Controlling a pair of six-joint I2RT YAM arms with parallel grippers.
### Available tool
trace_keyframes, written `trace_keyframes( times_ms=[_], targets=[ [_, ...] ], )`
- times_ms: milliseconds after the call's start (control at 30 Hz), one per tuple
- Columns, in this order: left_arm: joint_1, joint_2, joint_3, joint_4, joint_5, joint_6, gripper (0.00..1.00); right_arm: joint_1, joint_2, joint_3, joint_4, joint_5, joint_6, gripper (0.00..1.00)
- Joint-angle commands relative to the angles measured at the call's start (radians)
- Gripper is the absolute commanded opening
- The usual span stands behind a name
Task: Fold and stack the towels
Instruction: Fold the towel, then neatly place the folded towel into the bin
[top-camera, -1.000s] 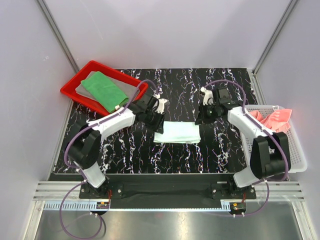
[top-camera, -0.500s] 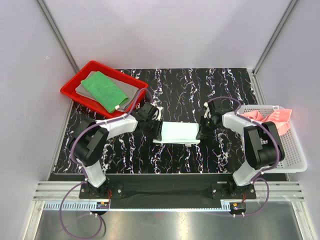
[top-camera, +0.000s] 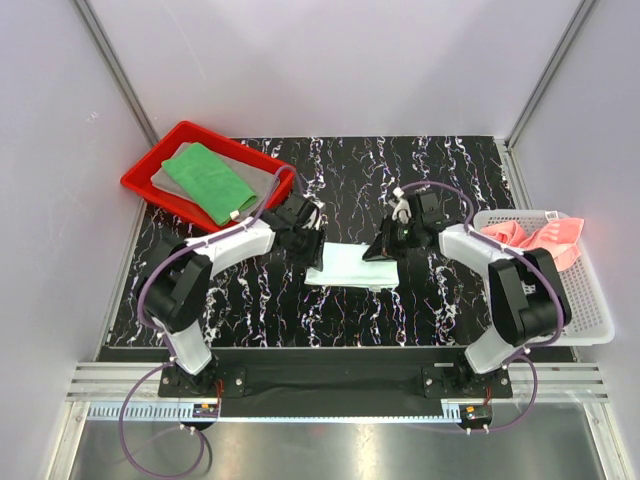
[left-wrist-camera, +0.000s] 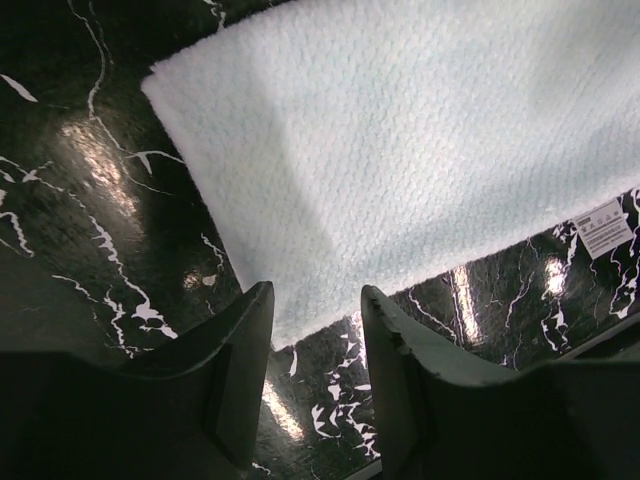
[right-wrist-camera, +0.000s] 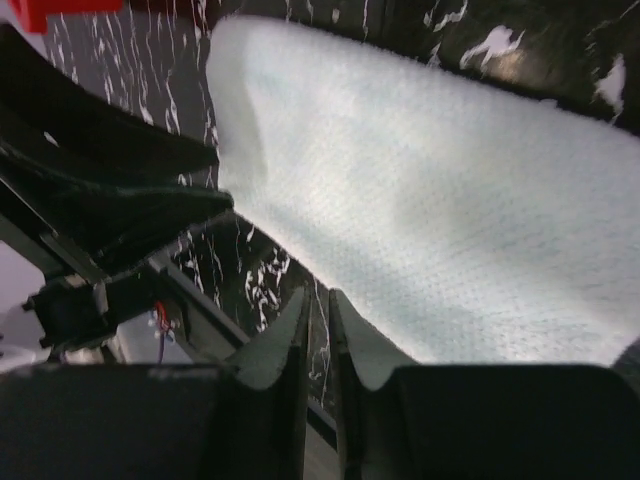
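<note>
Whereas both grippers pressed low at its ends a moment ago, the folded white waffle-weave cloth towel (top-camera: 352, 268) now lies flat at the centre of the black marbled table (top-camera: 350, 180). The left gripper (left-wrist-camera: 315, 300) has backed off with its jaws parted and empty, and the right gripper (right-wrist-camera: 318, 300) hovers above the towel, nearly closed on nothing.

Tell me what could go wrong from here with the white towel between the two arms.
1. The left tool stands open over just the edge of the white towel; closing there may pinch only a sliver, which could slip out when lifted.
2. The right tool has its jaws nearly together with nothing between them; moving down like that, it would likely push and wrinkle the towel rather than grasp it.
</note>
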Motion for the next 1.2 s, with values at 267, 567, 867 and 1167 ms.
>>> trace_keyframes(
  times_ms=[267,567,867,1167],
  targets=[
    [0.116,0.015,-0.032,-0.001,-0.001,-0.042,0.47,0.011,0.149,-0.219,0.266,-0.116,0.029,0.17],
    [0.142,-0.025,-0.078,0.133,0.188,-0.024,0.56,0.011,0.104,-0.209,0.261,-0.137,0.050,0.17],
    [0.142,0.029,-0.095,0.139,0.176,-0.021,0.57,0.008,-0.043,-0.138,0.007,0.037,-0.033,0.18],
    [0.143,-0.084,-0.078,0.122,0.099,-0.035,0.62,0.009,-0.094,-0.227,-0.046,0.295,0.001,0.16]
  ],
)
